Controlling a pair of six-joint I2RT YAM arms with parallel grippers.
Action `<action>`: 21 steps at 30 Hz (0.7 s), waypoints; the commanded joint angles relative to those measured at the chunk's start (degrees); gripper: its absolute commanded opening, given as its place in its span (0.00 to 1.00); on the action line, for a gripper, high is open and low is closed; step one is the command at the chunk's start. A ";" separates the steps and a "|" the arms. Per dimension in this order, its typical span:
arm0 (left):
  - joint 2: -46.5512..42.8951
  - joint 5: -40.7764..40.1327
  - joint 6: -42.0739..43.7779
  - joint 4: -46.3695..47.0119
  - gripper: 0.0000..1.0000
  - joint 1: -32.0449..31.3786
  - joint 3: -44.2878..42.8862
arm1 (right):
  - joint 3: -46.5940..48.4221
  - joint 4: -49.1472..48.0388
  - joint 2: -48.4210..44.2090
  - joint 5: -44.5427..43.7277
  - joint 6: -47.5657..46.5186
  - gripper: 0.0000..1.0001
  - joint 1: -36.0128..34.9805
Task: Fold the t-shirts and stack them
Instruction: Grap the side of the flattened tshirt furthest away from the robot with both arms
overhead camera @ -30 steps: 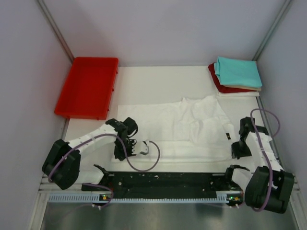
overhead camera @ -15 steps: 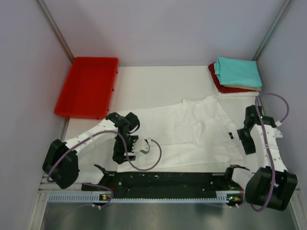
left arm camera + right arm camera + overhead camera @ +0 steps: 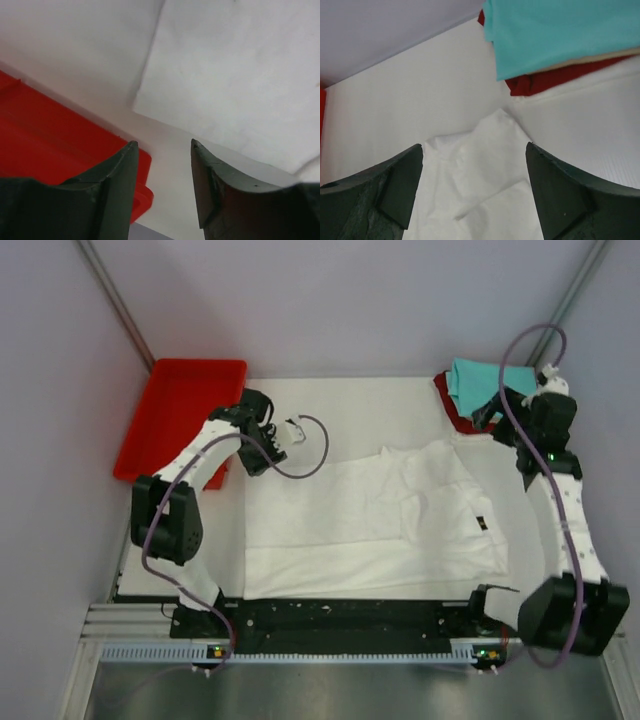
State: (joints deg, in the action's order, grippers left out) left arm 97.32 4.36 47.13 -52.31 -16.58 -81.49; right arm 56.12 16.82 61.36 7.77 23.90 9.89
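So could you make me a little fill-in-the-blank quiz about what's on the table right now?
1. The top shirt of the folded stack is ____ in colour.
2. The spread-out shirt in the middle of the table is ____ in colour.
3. The tray near the left claw is ____ in colour.
4. The right claw is open and holds ____.
Missing words: teal; white; red; nothing.

The white-shelled left arm (image 3: 203, 454) and white-shelled right arm (image 3: 568, 525) are wearing black joint housings, and each is trailing a looping purple cable (image 3: 325, 443). The left gripper (image 3: 161, 145) and right gripper (image 3: 473, 146) are showing dark, matte, wedge-shaped fingers (image 3: 117, 180), scuffed along the edges.
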 commanded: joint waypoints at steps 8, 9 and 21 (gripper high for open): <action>18.52 -3.83 0.06 -0.16 0.52 5.68 -14.83 | 36.32 15.34 43.99 6.30 -20.64 0.69 -8.30; 19.22 -3.49 1.37 -0.59 0.52 5.59 -14.57 | 38.43 16.39 46.89 4.81 -21.34 0.69 -9.00; 27.83 -8.05 4.02 -1.56 0.58 6.30 -15.27 | 50.85 30.73 66.96 -6.88 -26.45 0.68 -12.97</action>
State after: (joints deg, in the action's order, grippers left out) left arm 122.67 -1.85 49.65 -52.66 -10.66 -95.18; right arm 106.91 43.13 127.70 5.30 0.30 -2.63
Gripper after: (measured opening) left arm 0.574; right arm 0.679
